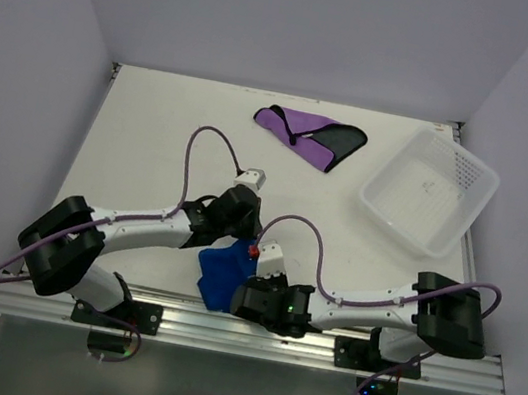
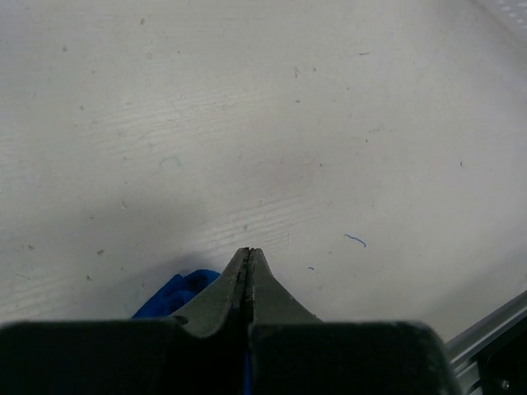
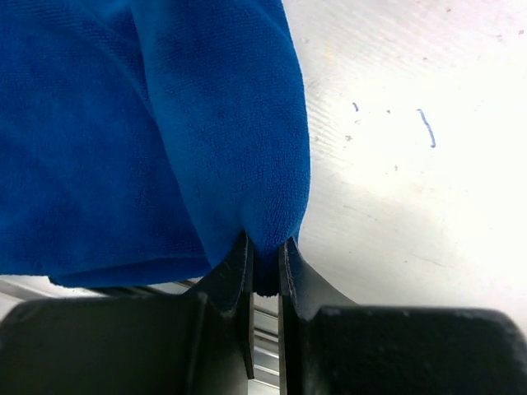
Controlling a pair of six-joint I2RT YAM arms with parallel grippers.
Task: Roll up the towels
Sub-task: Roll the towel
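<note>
The bright blue towel [image 1: 223, 272] lies bunched near the table's front edge, between my two grippers. My left gripper [image 1: 235, 239] sits at its far edge. In the left wrist view the left gripper [image 2: 249, 251] is shut, with a thin blue sliver pinched deep between the jaws and more blue towel [image 2: 177, 294] at the left. My right gripper [image 1: 240, 300] is at the towel's near side. In the right wrist view it [image 3: 263, 243] is shut on a fold of the blue towel [image 3: 148, 123]. The purple towel [image 1: 310, 134] with its black section lies flat at the back.
A white perforated basket [image 1: 391, 225] stands at the right, tilted to the table's edges. An aluminium rail [image 1: 251, 337] runs along the near edge below the blue towel. Grey walls close in the table at left, right and back.
</note>
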